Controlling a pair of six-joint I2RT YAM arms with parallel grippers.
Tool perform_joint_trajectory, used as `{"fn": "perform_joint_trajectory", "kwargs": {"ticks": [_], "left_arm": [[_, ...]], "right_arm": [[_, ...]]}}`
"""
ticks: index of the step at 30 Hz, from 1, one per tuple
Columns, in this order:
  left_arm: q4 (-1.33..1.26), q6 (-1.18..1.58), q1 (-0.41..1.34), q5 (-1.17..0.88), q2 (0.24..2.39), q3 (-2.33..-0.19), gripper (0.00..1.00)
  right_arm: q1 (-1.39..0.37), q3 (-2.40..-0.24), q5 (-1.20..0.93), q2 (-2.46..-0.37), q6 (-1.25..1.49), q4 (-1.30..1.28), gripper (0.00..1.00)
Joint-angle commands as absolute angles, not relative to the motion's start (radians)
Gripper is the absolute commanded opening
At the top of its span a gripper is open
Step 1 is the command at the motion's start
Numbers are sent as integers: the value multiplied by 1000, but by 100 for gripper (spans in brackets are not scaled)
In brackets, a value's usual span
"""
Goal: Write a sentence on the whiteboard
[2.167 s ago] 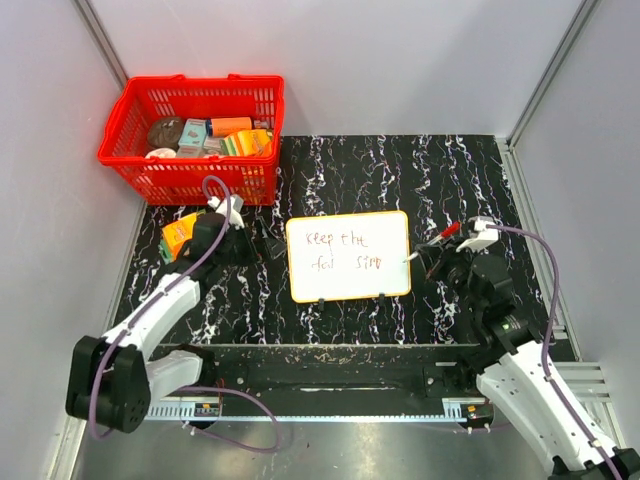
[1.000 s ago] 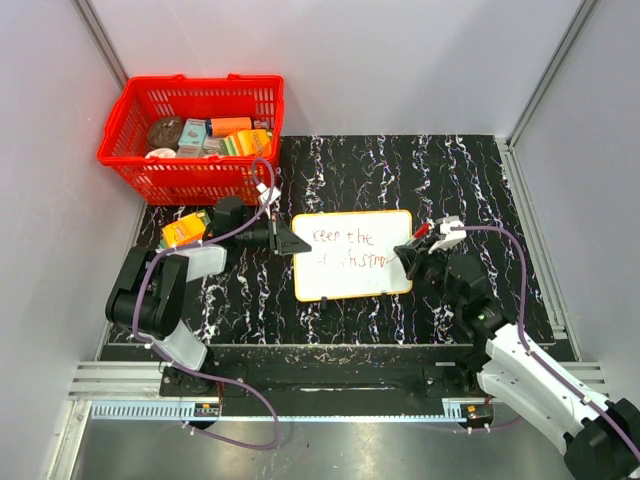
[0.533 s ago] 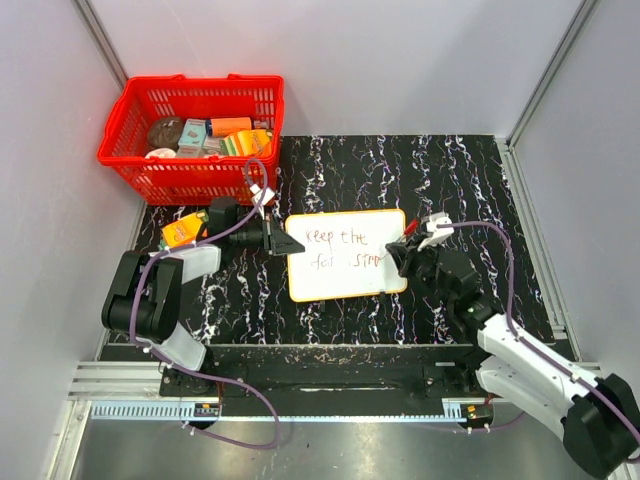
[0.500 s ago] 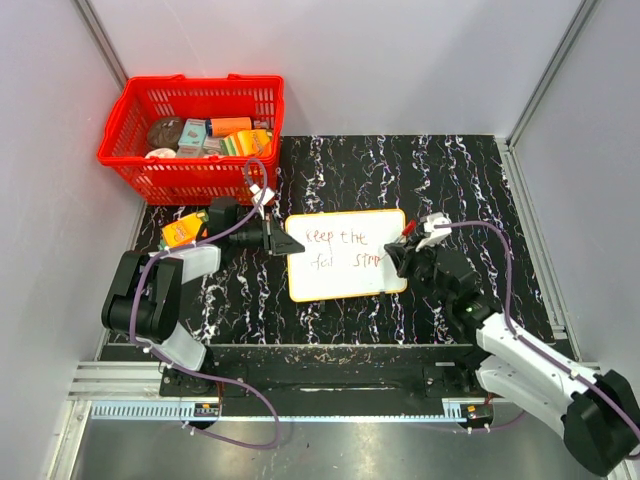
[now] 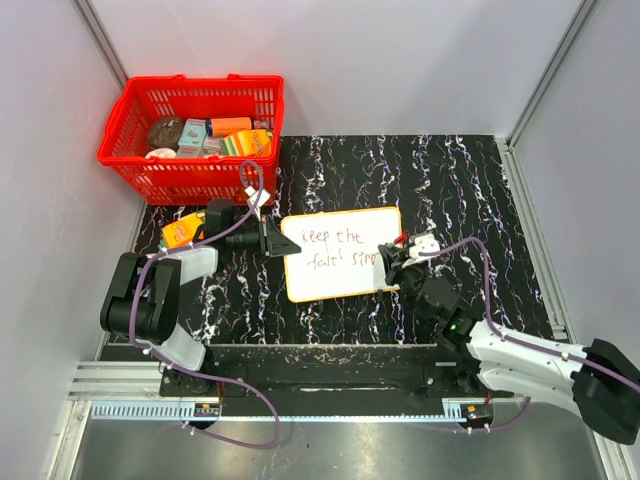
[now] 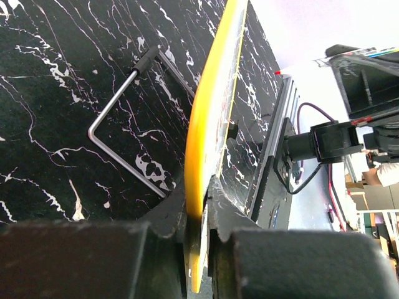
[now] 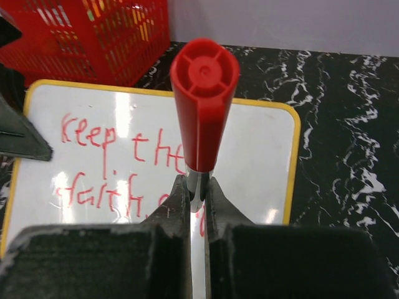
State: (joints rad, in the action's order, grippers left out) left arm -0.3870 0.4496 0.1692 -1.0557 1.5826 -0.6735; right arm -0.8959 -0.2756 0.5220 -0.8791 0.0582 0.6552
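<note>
Clamps the red marker low on its barrel in the right gripper, blunt end up, presumably so the tip bears down on the whiteboard beneath. Pinches that whiteboard's yellow left rim between the closed jaws of the left gripper, probably to stop it sliding under the pen's push. Finds the whiteboard on the black marbled table between the arms, the sentence in two red lines, its last word partly hidden.
</note>
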Motion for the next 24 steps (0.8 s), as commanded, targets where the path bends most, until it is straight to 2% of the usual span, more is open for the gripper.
{"fn": "perform_joint_trajectory", "kwargs": {"ticks": [1, 9, 24], "left_arm": [[-350, 337, 132, -804, 1582, -641, 0], [-347, 331, 129, -808, 1597, -643, 0], [-353, 333, 129, -825, 1618, -646, 0]], "right_arm": [[-927, -216, 704, -931, -35, 920, 0], [-928, -181, 690, -1022, -38, 1064, 0], [-928, -176, 750, -1164, -6, 1178, 0]]}}
